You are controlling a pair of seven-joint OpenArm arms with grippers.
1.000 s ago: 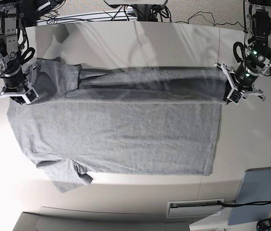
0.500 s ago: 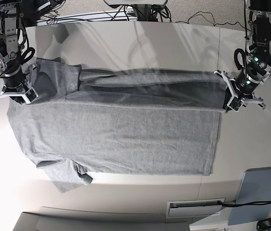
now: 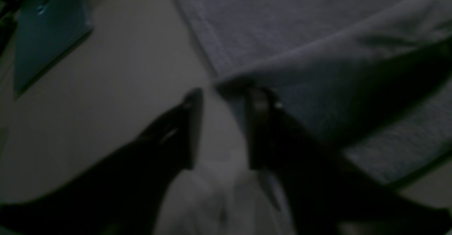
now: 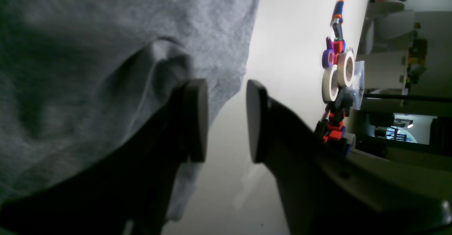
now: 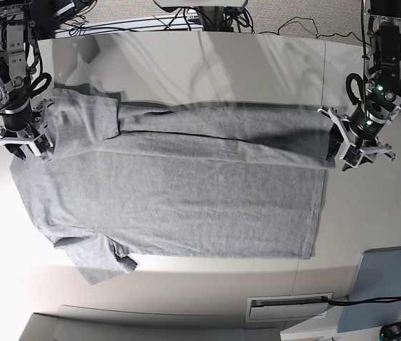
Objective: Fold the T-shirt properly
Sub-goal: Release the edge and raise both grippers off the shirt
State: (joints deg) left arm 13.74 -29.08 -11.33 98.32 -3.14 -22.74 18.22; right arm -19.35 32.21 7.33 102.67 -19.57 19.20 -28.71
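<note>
Shirt: T-shirt (image 5: 179,192) is lying flat, long axis left-right, far edge folded over.
Grippers: I am seeing left gripper (image 5: 357,145) and right gripper (image 5: 17,138) parted, empty, at opposite fold ends.

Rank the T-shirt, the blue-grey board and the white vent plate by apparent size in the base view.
1. T-shirt, by far the largest.
2. Blue-grey board.
3. White vent plate, a narrow strip.
The board is cut off by the picture's edge, so its full extent is unsure.

T-shirt (image 5: 179,199): heather grey, plain | table (image 5: 222,64): white | tape rolls (image 4: 337,76): cream
</note>
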